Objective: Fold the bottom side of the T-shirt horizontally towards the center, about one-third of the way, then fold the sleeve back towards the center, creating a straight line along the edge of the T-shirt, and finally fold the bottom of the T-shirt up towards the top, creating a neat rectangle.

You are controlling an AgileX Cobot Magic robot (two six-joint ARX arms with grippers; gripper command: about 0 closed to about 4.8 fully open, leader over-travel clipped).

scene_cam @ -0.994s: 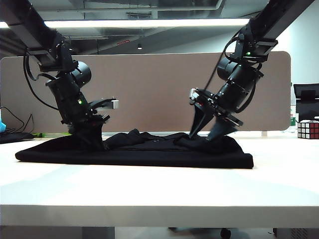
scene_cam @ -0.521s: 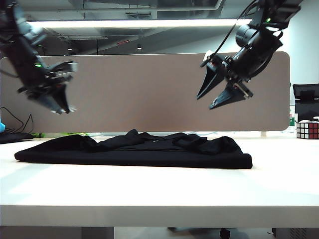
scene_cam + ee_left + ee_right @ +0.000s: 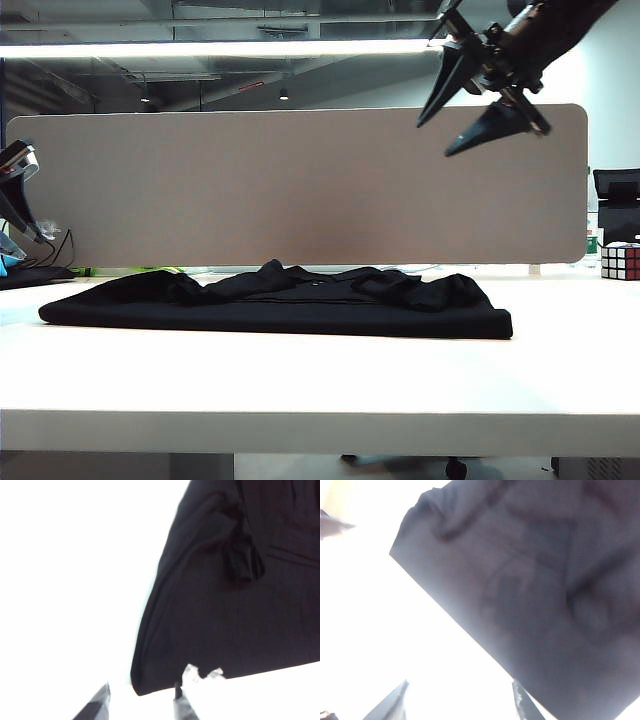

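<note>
The T-shirt (image 3: 275, 300) lies as a long, low, folded black strip across the middle of the worktop (image 3: 320, 385), with bunched ridges of cloth along its top. A puzzle cube (image 3: 621, 261) stands well apart at the strip's 3 o'clock, near the worktop's edge.

The right gripper (image 3: 478, 95) hangs high at about 1 o'clock from the shirt, fingers spread wide and empty; its wrist camera looks down on a squared corner of the cloth (image 3: 530, 595) with both tips apart (image 3: 457, 702). The left gripper (image 3: 14, 195) sits at the far 9 o'clock edge of the exterior view, clear of the cloth. Its wrist view shows two finger tips with a gap between them (image 3: 140, 707) and nothing held, so it reads as partly spread.

Risks, as I judge them: the lumpy top layers could shift or drag open if a finger catches only one layer on the next pinch, spoiling the straight edge. A grasp taken unevenly at the two ends would fold the strip askew rather than into a neat rectangle.
</note>
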